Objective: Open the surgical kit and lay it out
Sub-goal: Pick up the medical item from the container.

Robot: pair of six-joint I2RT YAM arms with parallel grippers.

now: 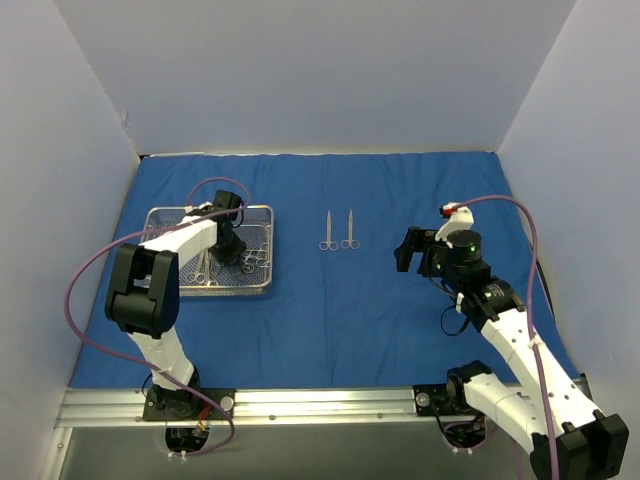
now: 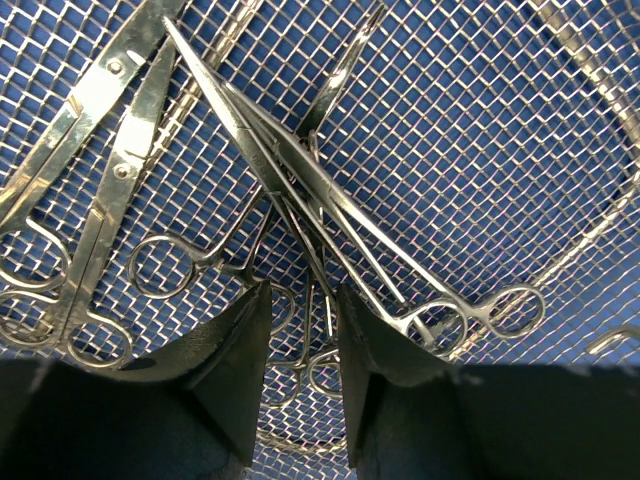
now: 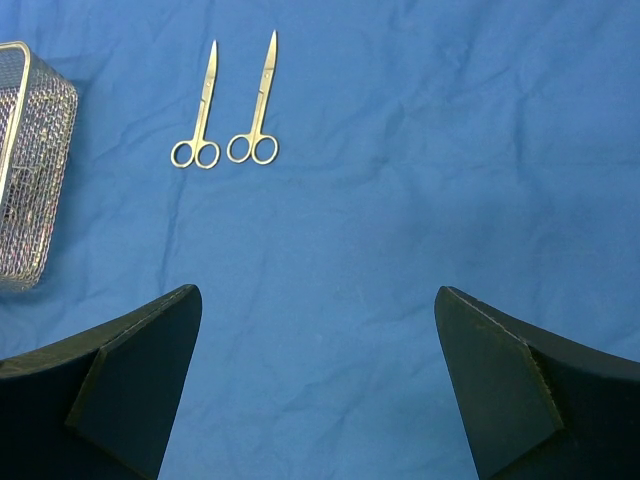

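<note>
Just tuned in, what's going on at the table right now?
The blue cloth is spread flat, with two scissors lying side by side near its middle. The left pincer is down inside the mesh tray, fingers slightly apart over the tangled instruments, nothing clearly gripped. The right pincer hovers wide open over bare cloth, holding nothing.

Top external: I look down from above and behind, far out.
Left wrist: very close onto tray (image 2: 480,120) mesh.
Right wrist: farther back; tray shared, left edge.
</note>
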